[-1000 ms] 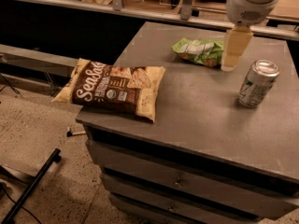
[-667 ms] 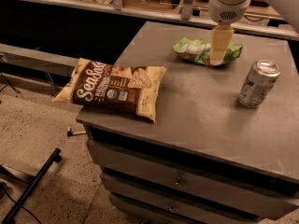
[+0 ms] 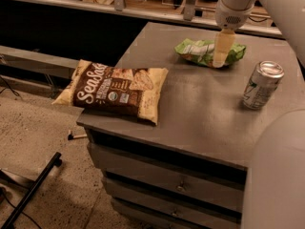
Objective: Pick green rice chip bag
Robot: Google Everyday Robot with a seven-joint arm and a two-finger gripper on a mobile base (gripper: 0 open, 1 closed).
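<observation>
The green rice chip bag (image 3: 198,51) lies crinkled at the far side of the grey cabinet top (image 3: 205,109), bright green with white patches. My gripper (image 3: 221,60) slants down from the white arm and reaches onto the middle of the bag, covering part of it. Only one pale yellowish finger (image 3: 222,46) shows from this side.
A large brown-and-cream chip bag (image 3: 114,90) lies at the near left corner, overhanging the edge. A silver drink can (image 3: 261,84) stands upright to the right of my gripper. The arm's white body (image 3: 276,175) fills the lower right. Drawers sit below the top.
My gripper has moved left from the bag's right end to over its middle.
</observation>
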